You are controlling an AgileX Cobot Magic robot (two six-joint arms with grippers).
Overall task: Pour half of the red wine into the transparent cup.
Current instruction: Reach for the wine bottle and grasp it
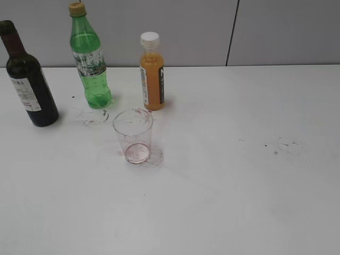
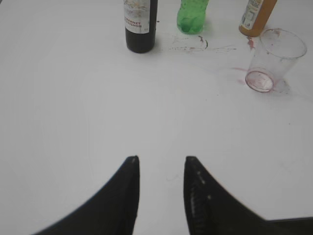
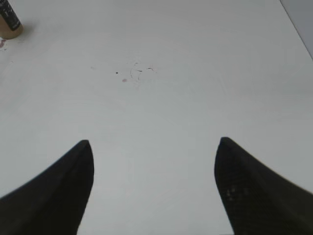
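The left end effector [image 2: 161, 159] hangs over bare worktop [image 1: 239, 202], its two dark fingers parted by a narrow gap with nothing between them, so it is released. Ahead of it and slightly to its left stands the wine bottle [image 2: 141, 24], upright, dark glass with a white paper label; only its lower body shows in the left wrist view, well apart from the fingertips. The transparent cup [image 2: 274, 59] sits ahead and far off to that end effector's right, upright, with reddish stains [image 2: 259, 81] in its base and on the worktop around it. Between bottle and cup, further back, stand the green plastic bottle [image 2: 192, 17] and the orange juice bottle [image 2: 255, 17].

The right end effector [image 3: 154, 142] is spread wide, released, nothing held, above bare worktop with a few small dark marks [image 3: 137, 72] ahead of it. The base of the orange juice bottle shows at the far left corner of its view.

In the exterior view the wine bottle [image 1: 26, 79] stands at the far left, the cup [image 1: 134, 135] nearer the camera, just in front of the juice bottle [image 1: 152, 71] and well apart from the wine bottle. Neither end effector appears in that view.
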